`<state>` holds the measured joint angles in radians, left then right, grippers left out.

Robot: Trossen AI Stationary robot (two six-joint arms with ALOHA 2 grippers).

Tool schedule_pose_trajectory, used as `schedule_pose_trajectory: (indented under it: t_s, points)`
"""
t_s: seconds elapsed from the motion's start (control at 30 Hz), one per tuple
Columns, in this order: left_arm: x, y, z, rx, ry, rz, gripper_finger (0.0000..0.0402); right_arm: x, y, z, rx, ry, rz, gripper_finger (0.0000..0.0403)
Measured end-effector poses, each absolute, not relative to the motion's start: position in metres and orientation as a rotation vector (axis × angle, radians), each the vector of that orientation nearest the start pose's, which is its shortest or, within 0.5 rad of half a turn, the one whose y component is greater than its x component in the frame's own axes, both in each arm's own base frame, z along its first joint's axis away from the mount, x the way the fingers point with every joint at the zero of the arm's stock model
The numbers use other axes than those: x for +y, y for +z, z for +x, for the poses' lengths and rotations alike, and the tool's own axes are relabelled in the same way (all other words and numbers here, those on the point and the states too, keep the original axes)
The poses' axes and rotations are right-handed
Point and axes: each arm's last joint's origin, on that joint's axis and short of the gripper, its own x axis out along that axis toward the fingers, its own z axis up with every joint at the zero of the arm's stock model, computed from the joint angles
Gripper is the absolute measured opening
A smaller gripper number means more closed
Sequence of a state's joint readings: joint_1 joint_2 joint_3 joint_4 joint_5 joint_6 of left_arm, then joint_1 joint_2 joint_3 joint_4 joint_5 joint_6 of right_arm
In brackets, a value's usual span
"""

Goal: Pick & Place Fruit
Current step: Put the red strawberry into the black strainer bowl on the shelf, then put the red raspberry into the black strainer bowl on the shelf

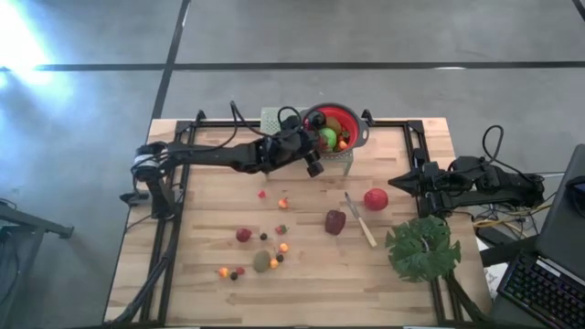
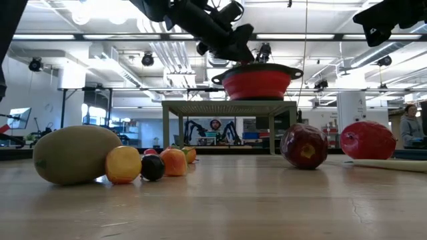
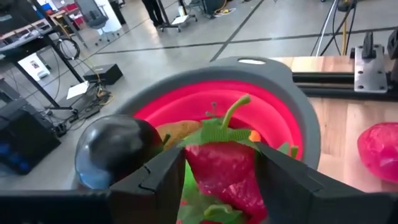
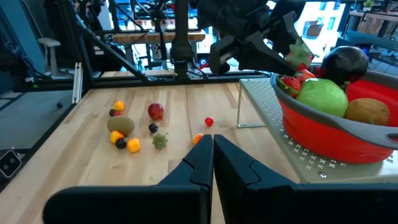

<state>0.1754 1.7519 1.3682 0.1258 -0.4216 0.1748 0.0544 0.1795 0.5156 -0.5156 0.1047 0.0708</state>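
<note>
The left gripper (image 1: 315, 161) hangs at the near rim of the red bowl (image 1: 352, 122), which stands on a small perforated stand (image 1: 343, 161) at the back of the desk (image 1: 201, 274). In its wrist view the fingers (image 3: 152, 177) stand on either side of a strawberry (image 3: 221, 168), leafy cap upward. They look to be just flanking it rather than pinching hard, though I cannot tell whether the grip is loosening. What the drop turns on is that the strawberry sits directly over the bowl's red interior, not over the rim, so a release here should land it inside.

Already in the bowl are a dark round fruit (image 4: 344, 62), a green apple (image 4: 321, 98) and a kiwi (image 4: 367, 111).

On the desk, going left to right, lies a loose scatter: orange pieces (image 1: 224, 271), a small red fruit (image 1: 243, 235), a kiwi on the desk (image 1: 262, 261), then a maroon fruit (image 1: 335, 221), a knife (image 1: 358, 219) and a red apple (image 1: 376, 198). The scatter lies nearer the left arm; the maroon fruit and red apple sit closer to the right.

The right gripper (image 1: 398, 183) waits closed at the desk's right edge, above a big green leaf (image 1: 422, 249).

The bowl's near side is hidden behind the strawberry in the left wrist view, and the smallest pieces on the desk are too small to name.
</note>
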Motion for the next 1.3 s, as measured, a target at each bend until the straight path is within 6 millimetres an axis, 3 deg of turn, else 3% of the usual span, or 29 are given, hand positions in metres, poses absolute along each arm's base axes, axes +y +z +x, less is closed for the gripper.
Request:
schedule_pose_trajectory:
  t_s: [0.37, 0.47, 0.7, 0.9, 1.07, 1.3]
  points:
    - [0.089, 0.301, 0.396, 0.368, 0.606, 0.236, 0.0274, 0.001, 0.271, 0.067, 0.177, -0.057, 0.057, 0.0008]
    - [0.088, 0.308, 0.392, 0.363, 0.624, 0.271, 0.0285, 0.001, 0.271, 0.067, 0.176, -0.057, 0.056, 0.0008]
    - [0.084, 0.347, 0.381, 0.267, 0.635, 0.252, 0.0285, 0.001, 0.271, 0.067, 0.177, -0.057, 0.056, 0.0008]
    - [0.072, 0.367, 0.354, 0.389, 0.602, 0.240, 0.0285, 0.001, 0.271, 0.067, 0.177, -0.057, 0.056, 0.0008]
    - [0.056, 0.383, 0.322, 0.478, 0.580, 0.129, 0.0285, 0.001, 0.271, 0.067, 0.178, -0.057, 0.056, 0.0008]
    - [0.013, 0.391, 0.280, 0.586, 0.505, -0.011, 0.0285, 0.001, 0.271, 0.067, 0.178, -0.057, 0.056, 0.0008]
